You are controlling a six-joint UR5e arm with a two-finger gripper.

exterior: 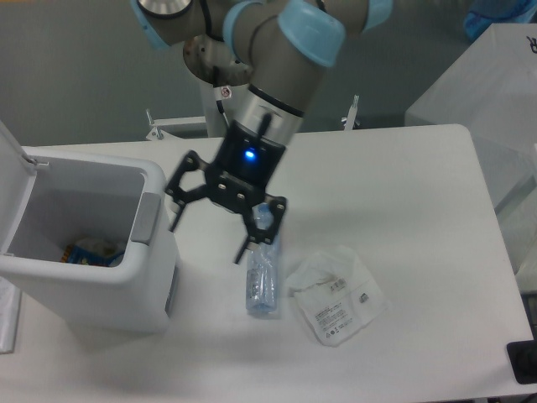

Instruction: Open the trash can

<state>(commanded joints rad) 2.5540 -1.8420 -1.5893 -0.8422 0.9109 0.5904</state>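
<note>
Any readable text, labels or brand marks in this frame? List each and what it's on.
Nothing here is legible.
Clear packet: printed label lines and a small dark logo, too small and blurred to read.
Plastic bottle: no readable label.
Arm: small red-and-white sticker, unreadable.
Object at top right: part of a dark letter cut off by the frame edge, cannot tell.
Trash can: no markings visible.

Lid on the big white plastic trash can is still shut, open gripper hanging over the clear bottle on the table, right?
Not quite: the white plastic trash can has its lid up, camera view. The open gripper does hang over the clear plastic bottle.
</note>
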